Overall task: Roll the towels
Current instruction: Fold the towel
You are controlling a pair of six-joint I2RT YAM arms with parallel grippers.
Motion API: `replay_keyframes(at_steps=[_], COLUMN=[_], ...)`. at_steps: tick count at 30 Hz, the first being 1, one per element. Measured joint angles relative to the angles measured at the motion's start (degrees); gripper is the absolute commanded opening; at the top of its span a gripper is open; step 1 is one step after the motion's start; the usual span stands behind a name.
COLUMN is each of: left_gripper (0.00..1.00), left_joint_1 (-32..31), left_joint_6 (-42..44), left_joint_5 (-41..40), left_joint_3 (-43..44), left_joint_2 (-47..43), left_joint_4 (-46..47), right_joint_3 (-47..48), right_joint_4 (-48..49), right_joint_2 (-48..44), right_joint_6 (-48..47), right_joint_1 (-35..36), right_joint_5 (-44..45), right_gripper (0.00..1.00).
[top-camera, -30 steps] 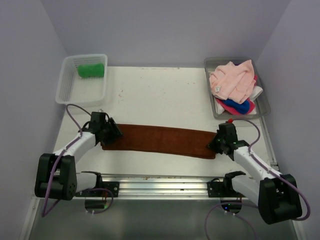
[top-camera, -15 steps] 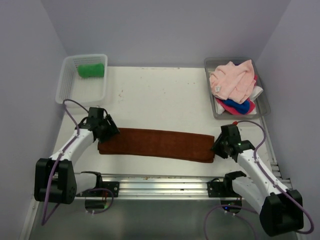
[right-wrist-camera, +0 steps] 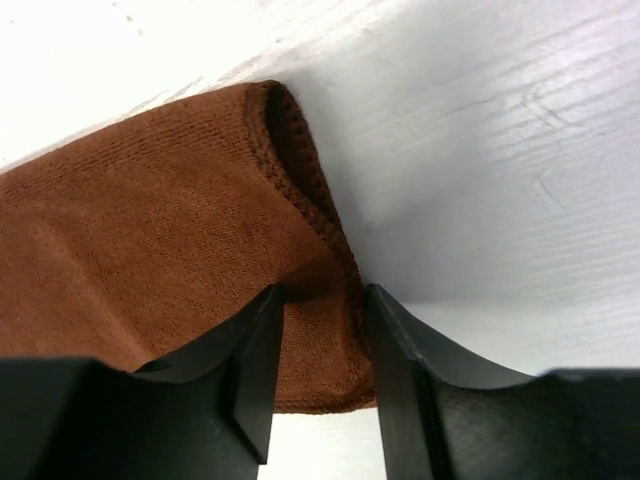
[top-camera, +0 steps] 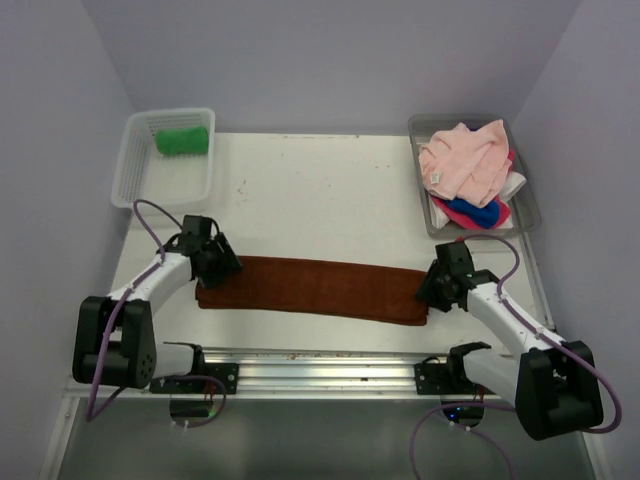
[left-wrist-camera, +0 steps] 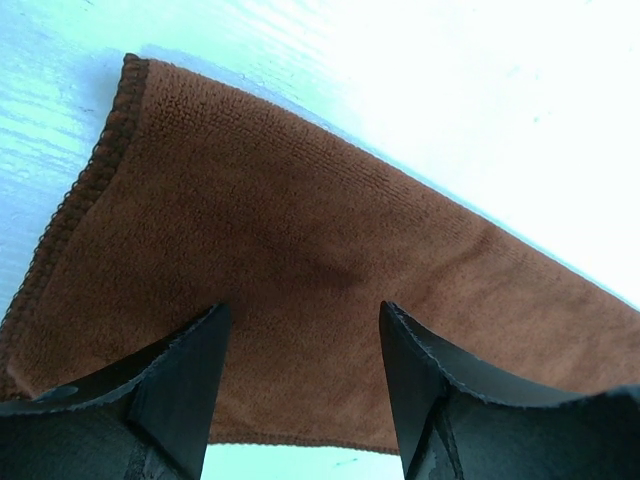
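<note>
White links (top-camera: 150, 288), purple cables (top-camera: 152, 203), black left end effector (left-wrist-camera: 302, 308).

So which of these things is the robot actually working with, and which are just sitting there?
Part of the job: brown towel.
Just lying about: green towel, pink towel, blue towel, white mesh basket, grey tray, metal rail.

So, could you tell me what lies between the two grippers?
The rust-brown towel, a long folded strip, spans from left gripper to right gripper; the top view shows it.
</note>
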Motion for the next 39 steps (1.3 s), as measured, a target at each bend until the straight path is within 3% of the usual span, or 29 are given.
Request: replay_keyframes(at_steps=[6, 8, 9, 10, 15, 21, 30, 36, 39], left_gripper=[0.64, 0.64, 0.64, 0.64, 0.64, 0.63, 0.62, 0.62, 0.63], left_joint_1=[0.07, 0.09, 0.09, 0.09, 0.09, -1.05, -15.08, -22.01, -23.04], left_joint_6=[-0.11, -0.15, -0.17, -0.17, -0.17, -1.62, -8.61, -11.56, -11.69], left_joint_5=[0.61, 0.79, 0.90, 0.98, 1.27, 2.05, 2.75, 4.22, 4.70], left_joint_3=[-0.50, -0.50, -0.52, -0.55, -0.57, -2.29, -3.23, -1.18, -0.55], left_joint_2=[1.97, 2.16, 2.25, 2.32, 2.60, 2.47, 5.09, 7.23, 7.08], left_joint_4=[2.73, 3.45, 3.78, 4.07, 4.79, 9.11, 19.12, 18.84, 16.70], right_joint_3=[-1.29, -1.42, -1.57, -1.62, -1.81, 0.94, 14.80, 21.79, 24.72], right_joint_4=[2.93, 3.37, 3.69, 3.96, 3.34, -4.00, -12.33, -14.34, -15.32], right_joint_2=[-0.79, -0.57, -0.37, -0.20, -1.86, -10.03, -12.35, -9.29, -7.54], right_joint_6=[-0.07, -0.09, -0.09, -0.20, 0.61, 0.79, -1.92, -4.90, -5.09], right_joint_1=[0.92, 1.22, 1.29, 1.36, 1.40, 1.68, 1.66, 2.93, 8.00], right_joint_5=[-1.38, -1.66, -1.75, -1.92, -1.22, 3.48, 10.21, 10.64, 11.61], right_gripper=[0.31, 0.16, 0.03, 0.00, 0.00, 0.00, 0.00, 0.00, 0.00])
